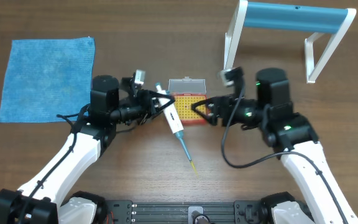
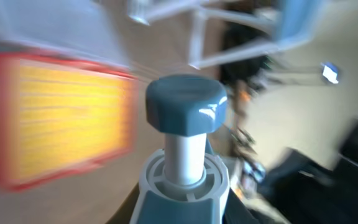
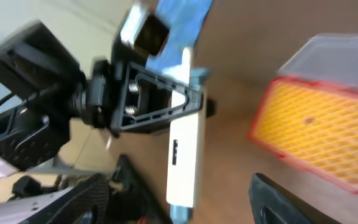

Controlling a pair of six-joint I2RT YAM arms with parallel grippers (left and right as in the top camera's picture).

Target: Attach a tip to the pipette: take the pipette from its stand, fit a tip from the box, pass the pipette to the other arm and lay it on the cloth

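Observation:
My left gripper [image 1: 156, 103] is shut on the upper body of the white pipette [image 1: 174, 119], left of the tip box. The pipette slants down toward the table's front, with a yellow tip [image 1: 192, 165] on its end. In the left wrist view its grey-blue plunger knob [image 2: 185, 103] stands close in front. The red tip box [image 1: 189, 109] holds yellow tips, and its clear lid [image 1: 186, 84] is folded back. My right gripper [image 1: 201, 112] stands open at the box's right side. From the right wrist view, the left gripper [image 3: 166, 102] clamps the pipette [image 3: 184, 155], with the box [image 3: 325, 130] beside it.
A blue cloth [image 1: 47, 78] lies flat at the back left. The blue and white pipette stand [image 1: 291, 22] rises at the back right. Bare wooden table [image 1: 241, 180] lies in front of the box, between the two arms.

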